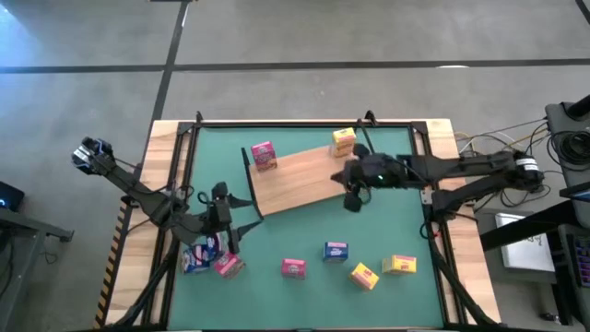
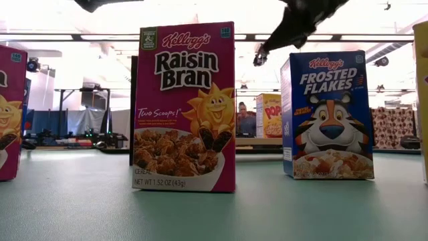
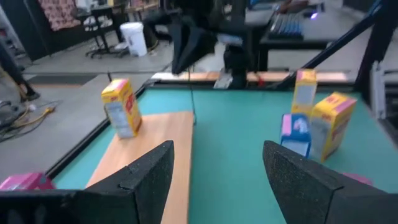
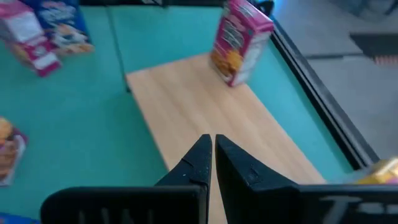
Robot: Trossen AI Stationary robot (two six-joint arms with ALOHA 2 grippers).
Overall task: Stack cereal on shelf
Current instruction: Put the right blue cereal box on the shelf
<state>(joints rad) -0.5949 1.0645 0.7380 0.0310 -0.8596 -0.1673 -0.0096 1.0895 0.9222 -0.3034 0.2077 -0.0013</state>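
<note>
Nearest the low camera stands a pink Raisin Bran box [image 2: 184, 107], upright on the green mat [image 1: 304, 231], with a blue Frosted Flakes box [image 2: 326, 115] beside it. From above, you see the shelf [image 1: 300, 177] lying flat and skewed at mid-table, carrying two cereal boxes: a pink box [image 1: 264, 154] near its far left corner and a yellow box [image 1: 343, 140] near its far right corner.

The right gripper [image 1: 353, 198] hangs over the shelf's right end with its fingers [image 4: 200, 163] pressed together and holding nothing. The left gripper [image 1: 229, 235] hangs high over the table's front left, fingers [image 3: 149, 174] partly open and empty, just beside a cluster of one blue and one pink box [image 1: 214, 260].

Two yellow boxes [image 1: 383, 270] also wait along the front edge, so most of the task appears to remain.

For the next pick, open your chosen gripper fully before descending, centre the fingers across a box's narrow faces, and close gently; the cardboard is likely to dent or tip. Set each box upright beside those already placed, clear of the wire frame.
</note>
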